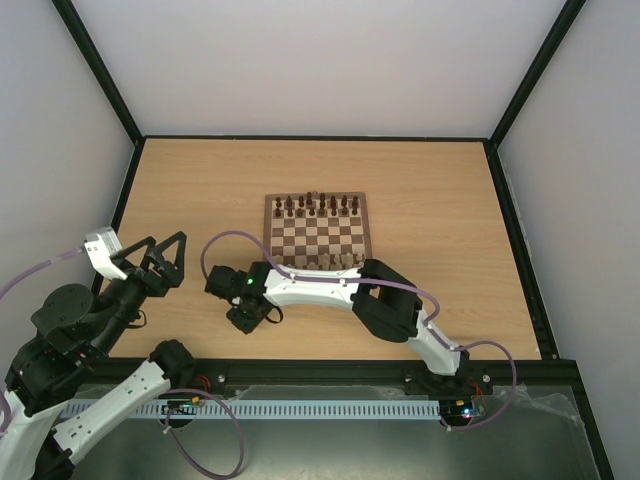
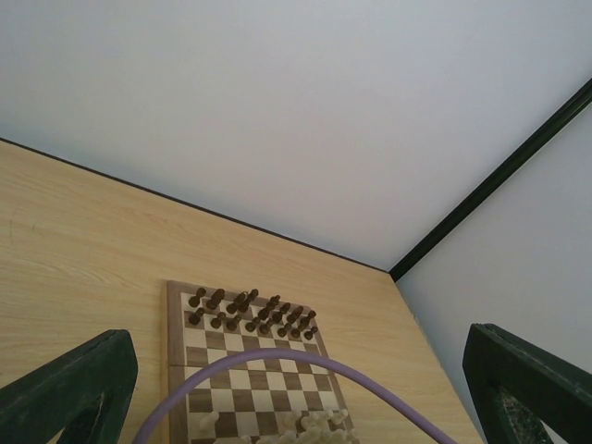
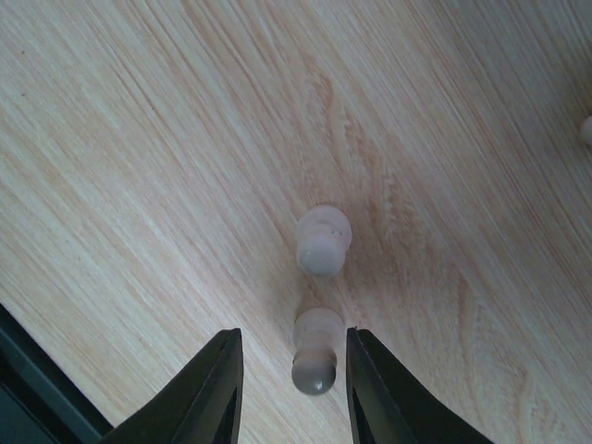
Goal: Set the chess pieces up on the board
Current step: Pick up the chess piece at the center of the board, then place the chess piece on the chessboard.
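Note:
The board [image 1: 320, 240] lies mid-table, and the left wrist view shows it as the board [image 2: 242, 377] too. Dark chess pieces [image 1: 318, 206] fill its two far rows, pale pieces [image 1: 346, 260] crowd part of its near edge. My right gripper [image 1: 248, 316] is low over the table, left of the board's near corner. In the right wrist view my right gripper [image 3: 291, 340] is open around an upright pale pawn [image 3: 314, 356], with a narrow gap on each side. A second pale pawn [image 3: 324, 239] stands just beyond it. My left gripper [image 1: 167, 241] hangs wide open and empty at the far left.
A purple cable [image 2: 277, 356] arcs across the left wrist view in front of the board. Another pale piece [image 3: 586, 129] shows at the right edge of the right wrist view. Black frame rails [image 1: 310, 137] edge the table.

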